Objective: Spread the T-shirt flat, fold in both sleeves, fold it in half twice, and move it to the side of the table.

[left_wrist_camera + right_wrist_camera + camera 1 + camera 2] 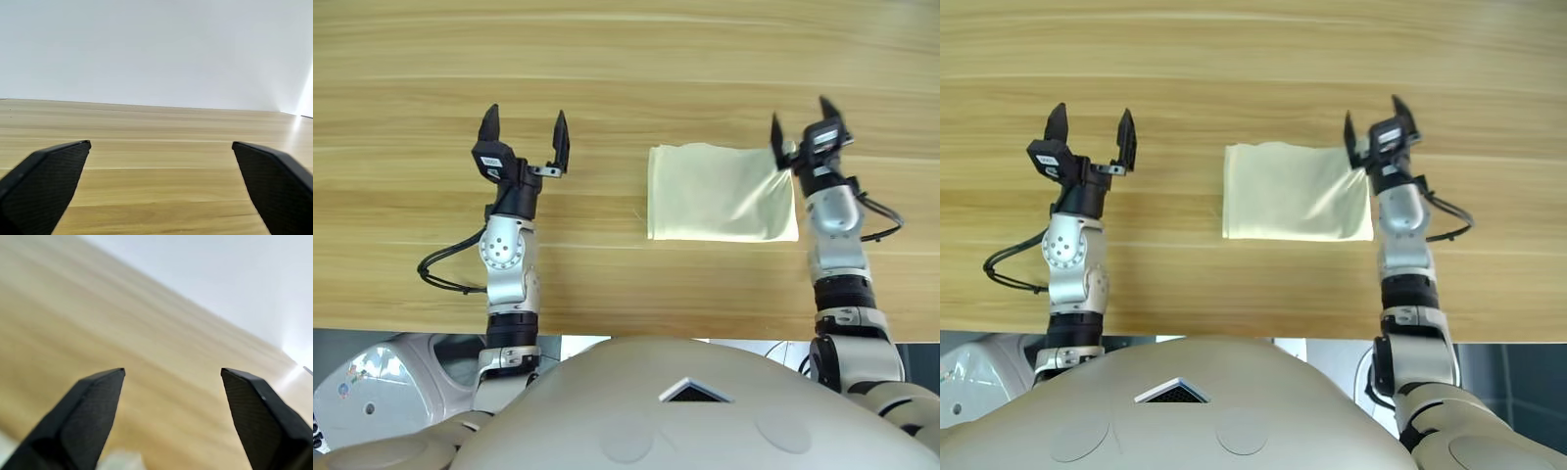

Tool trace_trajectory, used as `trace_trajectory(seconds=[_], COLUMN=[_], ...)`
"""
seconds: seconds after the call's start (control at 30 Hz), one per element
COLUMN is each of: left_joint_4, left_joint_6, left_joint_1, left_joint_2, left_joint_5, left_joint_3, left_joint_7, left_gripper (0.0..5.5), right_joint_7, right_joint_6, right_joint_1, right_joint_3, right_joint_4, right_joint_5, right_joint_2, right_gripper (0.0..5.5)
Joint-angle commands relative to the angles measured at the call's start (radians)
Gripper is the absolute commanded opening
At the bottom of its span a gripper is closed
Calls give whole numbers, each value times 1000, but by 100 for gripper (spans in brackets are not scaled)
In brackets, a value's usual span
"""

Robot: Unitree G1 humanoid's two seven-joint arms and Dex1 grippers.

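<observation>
Fingers (93,406) of R gripper (800,124) are spread wide, nothing between them; bare wood shows in the gap, plus a pale scrap at the wrist view's edge, prob. cloth. From the head cam the R gripper sits at the far right corner of the T-shirt (720,193), right at or over its edge. Can't tell if it touches.

T-shirt is a pale yellow folded rectangle lying flat on the table (607,59), a bit right of centre. Long axis runs left-right across the robot's front. A soft crease runs from that far right corner down into the cloth.

So from the R fingers the shirt lies to the left and back toward the robot. R arm is clearly the nearer one.

L gripper (526,122) is wide open too, over bare wood, well apart from the shirt's left edge.

Judgement: folds look done, leaving the move to the table's side. Likely R arm's job, w/ a push or pinch on the right short edge. Risk: layers slipping apart.
</observation>
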Motion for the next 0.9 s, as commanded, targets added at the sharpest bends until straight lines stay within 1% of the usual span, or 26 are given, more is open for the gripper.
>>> trace_trajectory(seconds=[0.03, 0.07, 0.17, 0.2, 0.27, 0.3, 0.37, 0.43, 0.47, 0.53, 0.57, 0.6, 0.67, 0.77, 0.83, 0.9], left_joint_4=[-19, -20, -17, -21, -24, -23, -22, -25, -31, -46, -52, -56, -65, -70, -73, -74], left_joint_6=[23, 22, 21, 24, 28, 29, 34, 38, 41, 49, 54, 57, 59, 45, 34, 28], left_joint_1=[-16, -18, -23, -26, -30, -32, -37, -38, -36, -29, -26, -24, -15, -1, 12, 21], left_joint_2=[3, 2, -6, -8, -9, -9, -7, -4, -1, 6, 10, 14, 18, 15, 14, 14], left_joint_5=[-2, -2, 2, 0, 0, 0, 2, 3, 3, -1, -3, -4, -7, -11, -15, -16], left_joint_3=[7, 6, -2, -4, -8, -10, -13, -14, -14, -11, -8, -5, 6, 27, 43, 56], left_joint_7=[12, 14, 20, 18, 14, 13, 12, 11, 9, 7, 7, 6, 11, 25, 33, 36], left_gripper=[538, 538, 538, 538, 538, 538, 538, 538, 538, 538, 538, 538, 538, 538, 538, 538], right_joint_7=[153, 179, 226, 248, 263, 260, 244, 221, 198, 139, 72, 13, -137, -413, -539, -581], right_joint_6=[135, 167, 186, 171, 154, 149, 146, 168, 203, 325, 396, 431, 438, 397, 391, 381], right_joint_1=[136, 158, 187, 195, 197, 192, 163, 123, 105, 71, 48, 31, -48, -210, -238, -233], right_joint_3=[-96, -96, 45, 128, 239, 268, 278, 232, 186, 62, -14, -66, -181, -345, -412, -437], right_joint_4=[-346, -399, -418, -374, -281, -232, -124, -16, 23, 73, 96, 112, 240, 644, 830, 915], right_joint_5=[257, 294, 184, 107, -14, -52, -88, -56, -13, 97, 139, 149, 145, 171, 194, 194], right_joint_2=[-77, -81, -58, -48, -35, -30, -19, 2, 18, 36, 31, 17, -50, -197, -266, -293], right_gripper=[364, 364, 364, 364, 364, 364, 364, 364, 364, 364, 364, 364, 364, 364, 364, 364])
